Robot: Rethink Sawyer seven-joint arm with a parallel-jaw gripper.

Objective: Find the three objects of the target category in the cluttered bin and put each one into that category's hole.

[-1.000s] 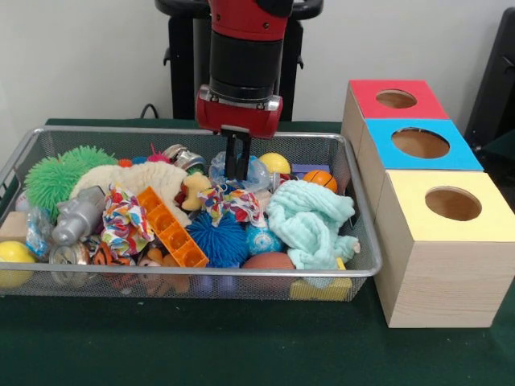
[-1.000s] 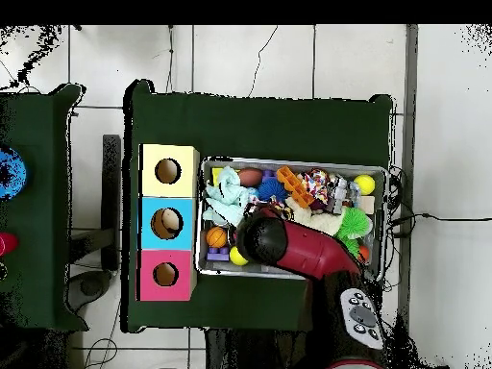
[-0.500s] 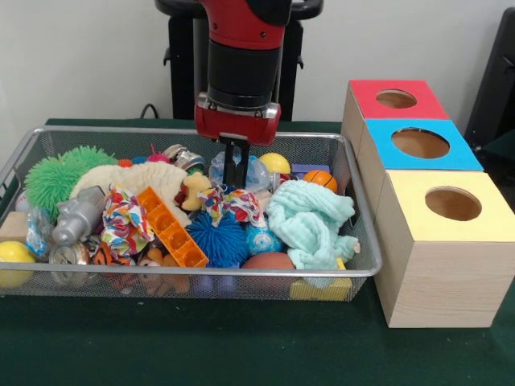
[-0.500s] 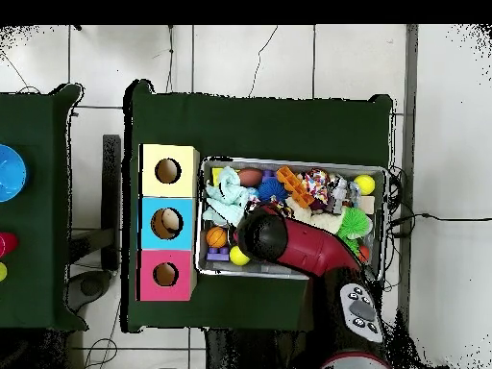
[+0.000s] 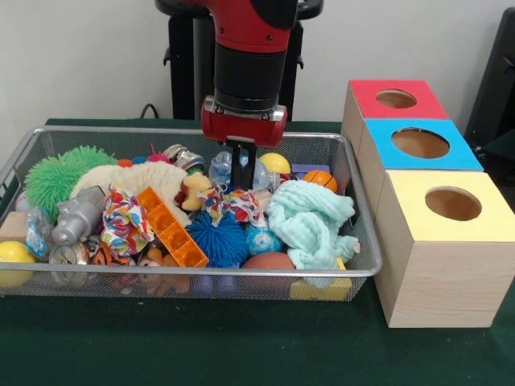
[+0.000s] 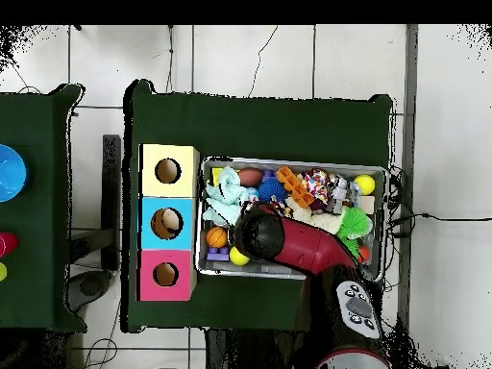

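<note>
My gripper [image 5: 243,183] hangs from the red and black arm over the back middle of the wire mesh bin [image 5: 366,241]. Its tip reaches down in front of a clear plastic bottle [image 5: 220,167], beside a yellow ball [image 5: 276,163] and a small orange basketball [image 5: 321,178]. At the right stand three wooden boxes with a round hole each: red [image 5: 396,98], blue [image 5: 420,142] and yellow [image 5: 453,203]. In the overhead view the arm [image 6: 288,245] hides the gripper and the toys under it. The boxes [image 6: 167,221] stand left of the bin [image 6: 288,163].
The bin also holds a mint green cloth [image 5: 310,221], a blue spiky ball [image 5: 217,240], an orange block strip [image 5: 170,227], a green spiky ball [image 5: 56,175], a grey robot figure [image 5: 76,215], a patterned fabric toy [image 5: 125,221] and a yellow ball [image 5: 12,261].
The gripper has shifted slightly right and lower, still in front of the clear plastic bottle. The toys in the bin have stayed put.
</note>
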